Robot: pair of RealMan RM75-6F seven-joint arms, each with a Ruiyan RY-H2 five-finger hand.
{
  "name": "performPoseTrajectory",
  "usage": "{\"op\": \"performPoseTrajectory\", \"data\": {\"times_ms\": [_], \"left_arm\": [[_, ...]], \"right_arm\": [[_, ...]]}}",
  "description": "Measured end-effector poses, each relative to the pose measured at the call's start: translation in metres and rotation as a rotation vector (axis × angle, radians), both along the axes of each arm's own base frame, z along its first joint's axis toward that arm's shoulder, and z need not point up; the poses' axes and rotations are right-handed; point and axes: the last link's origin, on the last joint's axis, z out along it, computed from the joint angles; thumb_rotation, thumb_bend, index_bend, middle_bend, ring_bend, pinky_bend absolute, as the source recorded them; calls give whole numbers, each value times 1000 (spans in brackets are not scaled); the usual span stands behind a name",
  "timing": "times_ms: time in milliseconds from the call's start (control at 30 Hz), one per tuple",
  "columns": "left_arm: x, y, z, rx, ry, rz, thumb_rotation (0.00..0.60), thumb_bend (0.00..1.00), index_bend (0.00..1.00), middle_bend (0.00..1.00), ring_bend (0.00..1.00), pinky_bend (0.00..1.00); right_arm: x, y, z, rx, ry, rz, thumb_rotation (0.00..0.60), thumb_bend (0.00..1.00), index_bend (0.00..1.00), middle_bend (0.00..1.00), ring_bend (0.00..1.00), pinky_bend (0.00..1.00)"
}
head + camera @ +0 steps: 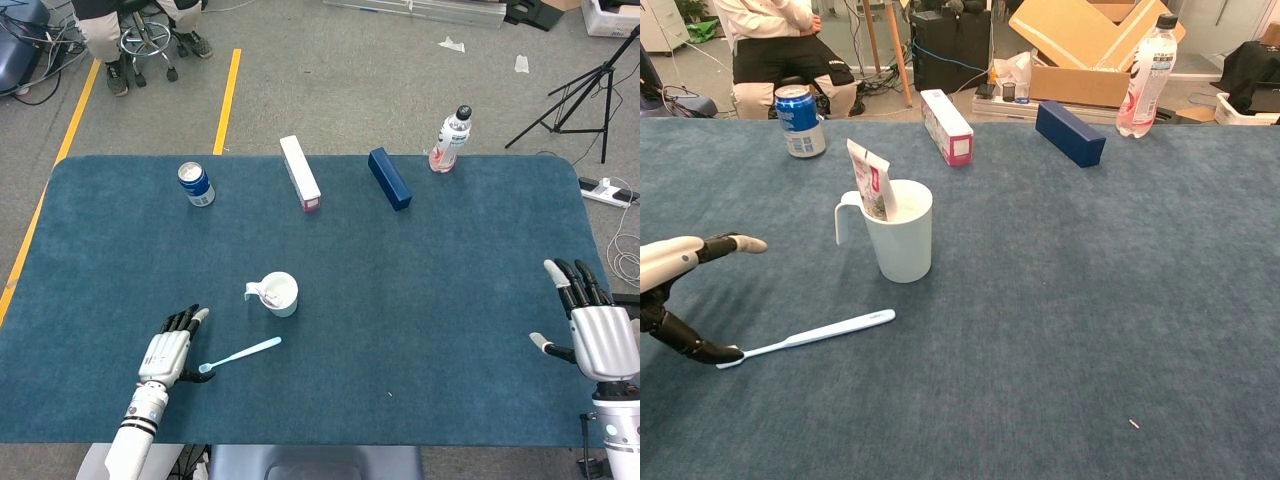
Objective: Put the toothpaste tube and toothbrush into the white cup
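The white cup (281, 294) (899, 236) stands left of the table's middle with the toothpaste tube (870, 181) upright inside it. A light blue toothbrush (243, 353) (818, 331) lies flat in front of the cup, bristle end to the left. My left hand (168, 349) (680, 290) hovers open at the brush's head, fingers spread; its thumb tip meets or covers the bristle end. My right hand (592, 330) hovers open near the table's right edge, far from everything.
Along the far side stand a blue can (196, 184), a white-and-pink box (300, 172), a dark blue box (389, 178) and a clear bottle (451, 138). The blue table (440, 300) is bare between the cup and my right hand.
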Motion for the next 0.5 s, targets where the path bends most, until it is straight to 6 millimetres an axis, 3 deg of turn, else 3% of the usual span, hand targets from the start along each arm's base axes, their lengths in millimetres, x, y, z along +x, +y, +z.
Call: {"op": "performPoseTrajectory", "data": {"times_ms": [500], "left_arm": [[-11, 4, -7, -8, 30, 28, 600, 0, 0, 0, 0, 0]], "right_arm": [[0, 0, 1, -2, -3, 1, 600, 0, 23, 112, 33, 346]]}}
